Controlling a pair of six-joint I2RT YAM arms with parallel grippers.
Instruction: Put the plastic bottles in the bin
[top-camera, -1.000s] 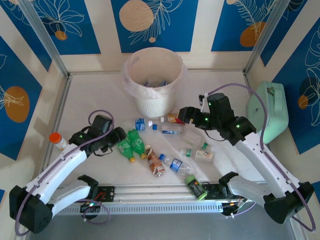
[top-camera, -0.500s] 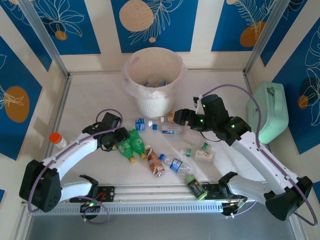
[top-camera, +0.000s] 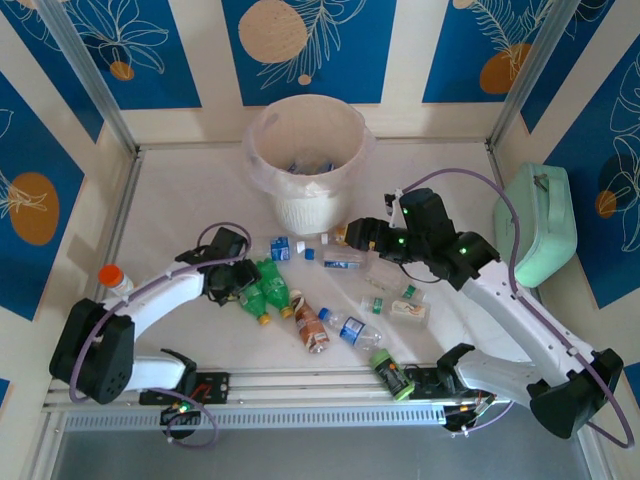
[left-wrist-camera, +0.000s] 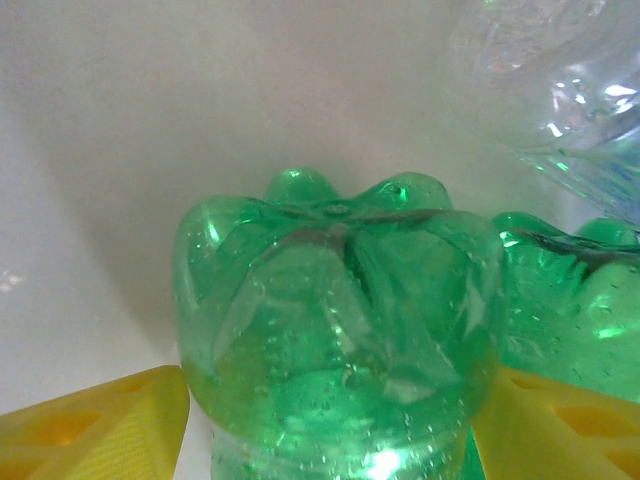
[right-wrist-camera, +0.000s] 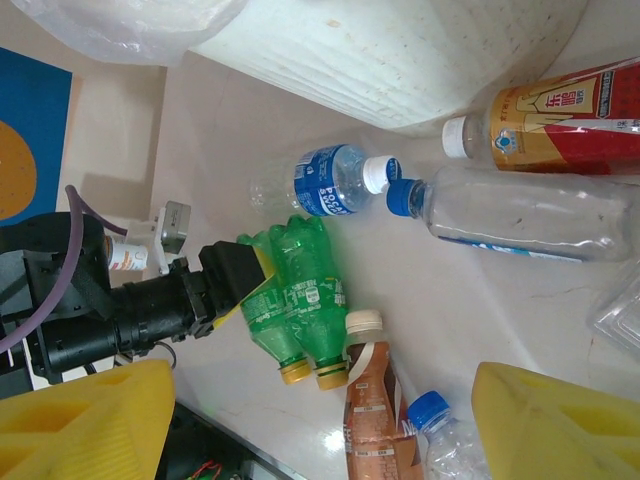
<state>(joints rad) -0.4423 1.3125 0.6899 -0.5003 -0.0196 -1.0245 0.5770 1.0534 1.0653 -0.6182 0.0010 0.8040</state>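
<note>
Two green bottles (top-camera: 273, 285) lie side by side at the centre-left of the table. My left gripper (top-camera: 243, 280) is open and straddles the base of the left green bottle (left-wrist-camera: 335, 330). Its yellow fingers (left-wrist-camera: 100, 430) sit close against both sides of that bottle, which rests on the table. My right gripper (top-camera: 352, 235) hovers open and empty over the scattered bottles. Below it lie the green pair (right-wrist-camera: 310, 290), a brown bottle (right-wrist-camera: 375, 400), a blue-labelled bottle (right-wrist-camera: 325, 180) and a clear bottle (right-wrist-camera: 510, 215). The cream bin (top-camera: 305, 205) stands at the back centre with bottles inside.
A mint-green case (top-camera: 540, 225) sits at the right edge. An orange-capped bottle (top-camera: 117, 281) stands at the far left, and a dark green-capped bottle (top-camera: 392, 375) lies by the front rail. A red-and-gold bottle (right-wrist-camera: 560, 110) lies against the bin's wall (right-wrist-camera: 400, 50).
My left arm came down over the green bottles and its jaws narrowed around the left one. My right gripper shifted slightly left.
</note>
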